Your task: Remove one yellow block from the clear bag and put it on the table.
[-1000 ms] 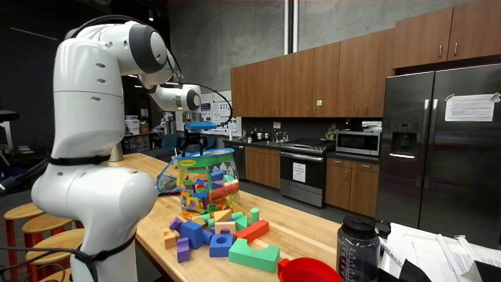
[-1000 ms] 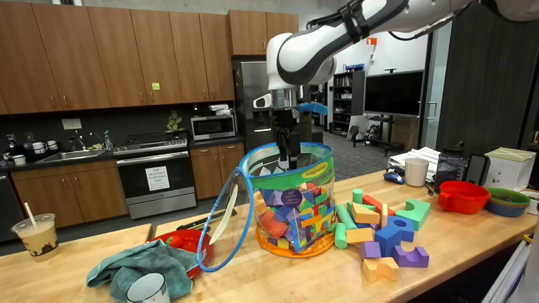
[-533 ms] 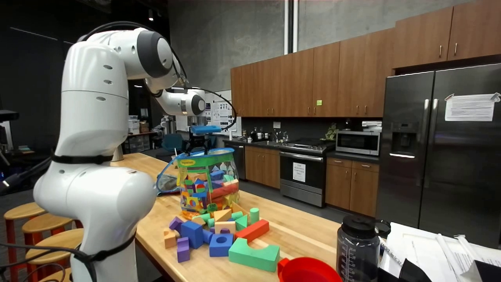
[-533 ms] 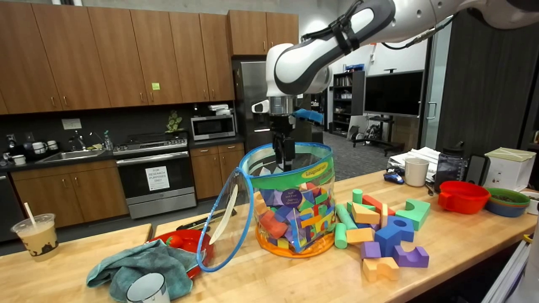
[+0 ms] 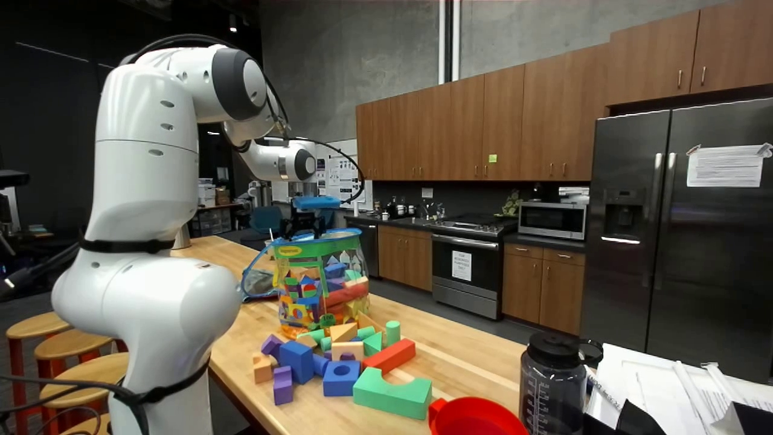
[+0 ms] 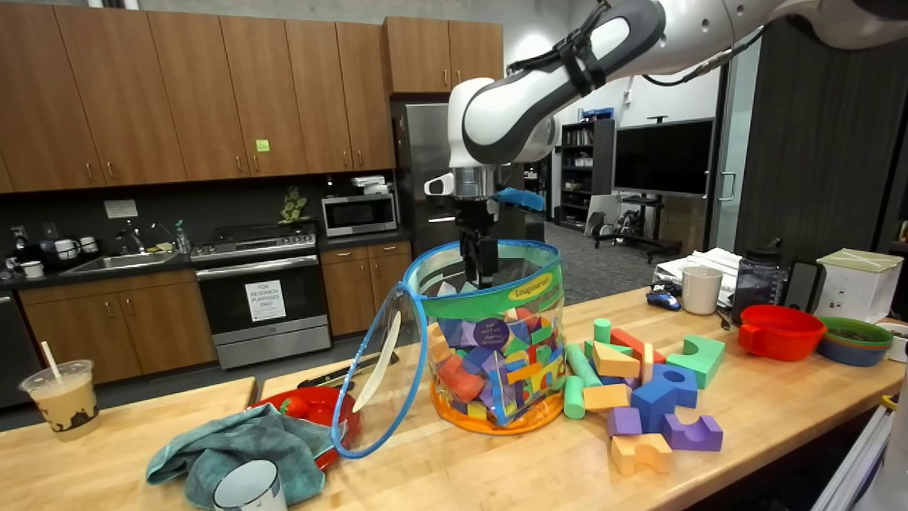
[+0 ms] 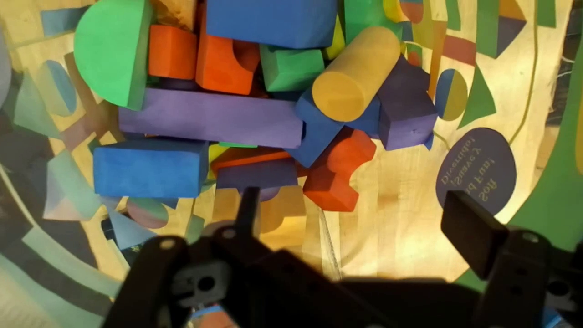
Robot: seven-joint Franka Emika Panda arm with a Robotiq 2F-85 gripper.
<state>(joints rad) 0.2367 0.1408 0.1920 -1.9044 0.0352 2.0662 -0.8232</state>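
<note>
Yellow block: best candidate is cylinder-shaped, lying slanted on top of the block pile inside the clear bag, hue a bit toward orange. Rests over a blue block, with a purple block right beside it. Step in hand looks like reach-in and line-up; nothing picked yet. Gripper pokes down through the bag mouth, jaws spread wide, nothing between them, no contact with any block that I can see. Can't tell if it brushes the bag wall. In the wrist view the yellow block sits beyond the fingertips, toward the top, so next move should be: shift over the pile, straddle it, drop, close. Then lift clear of the rim and set it on the table, away from the loose blocks.
</note>
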